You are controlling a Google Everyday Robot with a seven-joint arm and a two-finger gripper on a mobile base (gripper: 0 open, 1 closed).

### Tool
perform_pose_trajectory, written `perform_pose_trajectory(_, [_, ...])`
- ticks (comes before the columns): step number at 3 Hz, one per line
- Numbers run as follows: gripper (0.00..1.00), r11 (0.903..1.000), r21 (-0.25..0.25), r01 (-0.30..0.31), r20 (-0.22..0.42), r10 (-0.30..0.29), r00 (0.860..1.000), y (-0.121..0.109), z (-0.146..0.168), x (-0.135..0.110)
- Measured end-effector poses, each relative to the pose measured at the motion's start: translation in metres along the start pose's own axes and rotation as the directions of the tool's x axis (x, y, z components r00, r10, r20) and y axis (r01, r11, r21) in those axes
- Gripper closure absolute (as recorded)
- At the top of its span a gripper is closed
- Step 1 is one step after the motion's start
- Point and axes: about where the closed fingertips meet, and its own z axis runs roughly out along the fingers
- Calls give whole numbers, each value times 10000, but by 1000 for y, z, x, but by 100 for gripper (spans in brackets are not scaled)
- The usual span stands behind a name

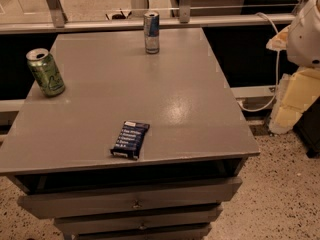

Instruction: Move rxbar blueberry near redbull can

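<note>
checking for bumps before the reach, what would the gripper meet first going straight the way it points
Cannot tell: the gripper shows only at the right edge, beside the table. From there toward the rxbar blueberry, its top looks free, though depth is unclear.

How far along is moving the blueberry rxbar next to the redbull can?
Nothing done yet. The rxbar blueberry lies near the table's front edge, far from the redbull can standing at the back edge. Nothing is in hand: the gripper is open and empty. Left: grasp the bar, carry it back, set it beside the can.
</note>
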Motion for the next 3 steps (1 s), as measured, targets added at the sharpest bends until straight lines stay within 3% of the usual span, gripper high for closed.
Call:
perform_pose_trajectory(1, [0,10000,-20,-4,97,5,10000,1,2,-2])
perform_pose_trajectory(2, [0,9997,-247,-35,1059,61,9944,16,19,-21])
perform_pose_trajectory(3, [0,9972,-736,143,2236,26,9747,39,46,-63])
